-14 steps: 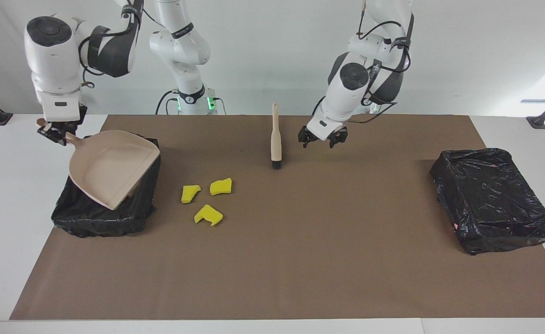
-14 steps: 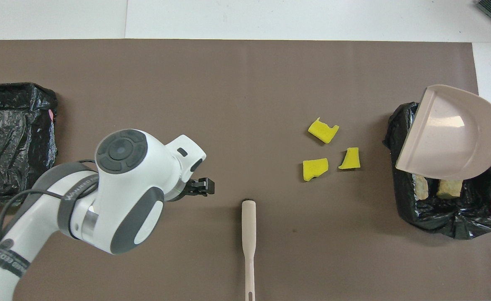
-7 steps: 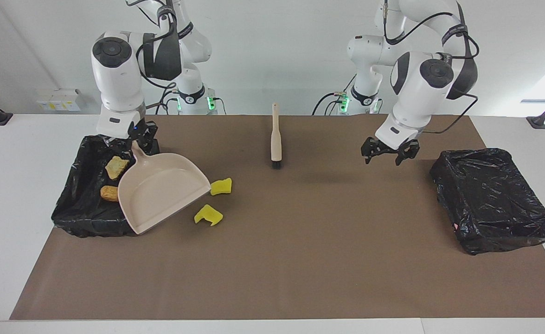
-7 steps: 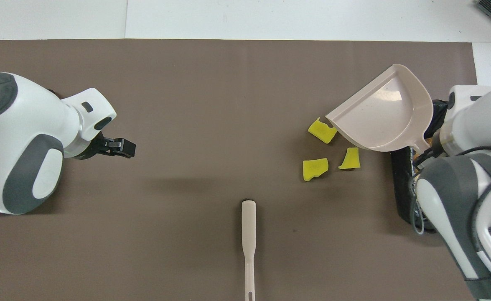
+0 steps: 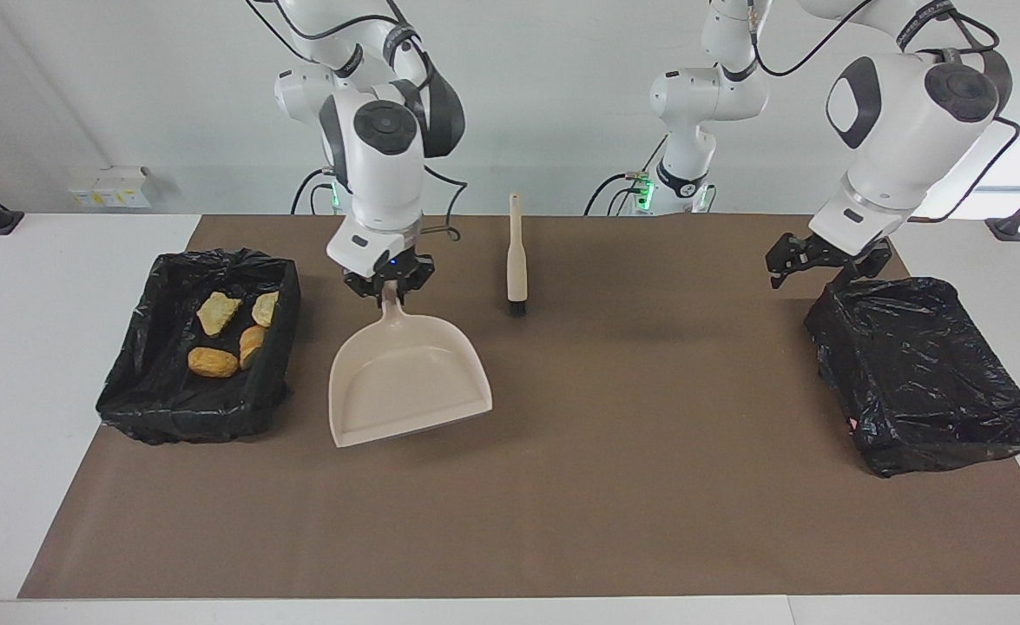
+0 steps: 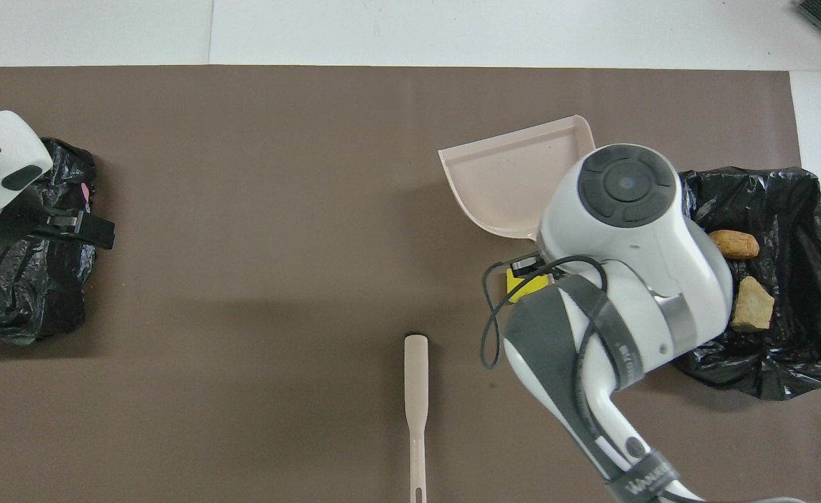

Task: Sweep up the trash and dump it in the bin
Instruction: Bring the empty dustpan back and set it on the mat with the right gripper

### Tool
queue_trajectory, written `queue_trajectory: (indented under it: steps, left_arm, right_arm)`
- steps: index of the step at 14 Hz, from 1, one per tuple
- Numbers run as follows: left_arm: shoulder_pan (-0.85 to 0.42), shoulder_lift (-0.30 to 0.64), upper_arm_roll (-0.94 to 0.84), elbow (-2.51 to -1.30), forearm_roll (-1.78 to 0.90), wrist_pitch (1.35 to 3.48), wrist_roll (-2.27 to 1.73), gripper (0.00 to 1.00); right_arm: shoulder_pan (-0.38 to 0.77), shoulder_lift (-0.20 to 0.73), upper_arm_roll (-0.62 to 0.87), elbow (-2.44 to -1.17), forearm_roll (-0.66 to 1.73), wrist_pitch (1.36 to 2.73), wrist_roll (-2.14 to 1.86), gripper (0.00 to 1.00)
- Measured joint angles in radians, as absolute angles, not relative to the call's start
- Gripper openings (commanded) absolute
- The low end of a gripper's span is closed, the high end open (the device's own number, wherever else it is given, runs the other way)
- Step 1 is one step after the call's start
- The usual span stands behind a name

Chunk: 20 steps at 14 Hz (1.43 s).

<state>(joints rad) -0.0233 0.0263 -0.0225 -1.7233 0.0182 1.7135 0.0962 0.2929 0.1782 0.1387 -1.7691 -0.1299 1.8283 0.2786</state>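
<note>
Brown paper [image 5: 562,486] is spread over the white worktop [image 5: 49,286]. Four bread chunks [image 5: 219,312] are seen in the black-lined bin [image 5: 188,417] at the right arm's end; a yellow sponge piece [image 6: 522,288] is partly hidden under the right arm. The dustpan [image 5: 405,382] is held by its handle in the right claw [image 5: 387,287], clamped shut. The left claw [image 5: 822,260], jaws apart, hangs over the other bin [image 5: 926,382]. A brush [image 5: 516,252] lies near the robots.

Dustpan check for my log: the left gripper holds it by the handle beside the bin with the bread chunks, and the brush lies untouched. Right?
Not quite. The facing view shows the right gripper, not the left, holding the dustpan by its handle beside the bin with the bread chunks. The brush does lie untouched.
</note>
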Motion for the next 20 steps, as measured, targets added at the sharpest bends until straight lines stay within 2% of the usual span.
queue_trajectory:
  steps: [5, 8, 9, 10, 15, 20]
  left_arm:
    - [-0.012, 0.006, -0.013, -1.617, 0.018, 1.580, 0.096, 1.00]
    - [-0.008, -0.011, -0.016, -1.560, 0.018, 1.492, 0.096, 1.00]
    - [-0.008, -0.022, -0.018, -1.551, 0.018, 1.469, 0.095, 1.00]
    - [-0.008, -0.034, -0.020, -1.547, 0.018, 1.450, 0.095, 1.00]
    - [-0.008, -0.065, -0.023, -1.547, 0.018, 1.438, 0.095, 1.00]
    - [-0.008, -0.065, -0.022, -1.548, 0.018, 1.438, 0.095, 1.00]
  right_arm:
    - [0.477, 0.419, 0.138, -1.591, -0.118, 1.886, 0.609, 0.00]
    - [0.529, 0.541, 0.136, -1.494, -0.118, 1.914, 0.686, 0.00]
    - [0.532, 0.565, 0.135, -1.478, -0.118, 1.926, 0.701, 0.62]
    - [0.532, 0.578, 0.133, -1.467, -0.118, 1.929, 0.704, 1.00]
    - [0.513, 0.555, 0.118, -1.429, -0.118, 1.912, 0.705, 1.00]
    - [0.465, 0.439, 0.117, -1.445, -0.085, 1.886, 0.655, 1.00]
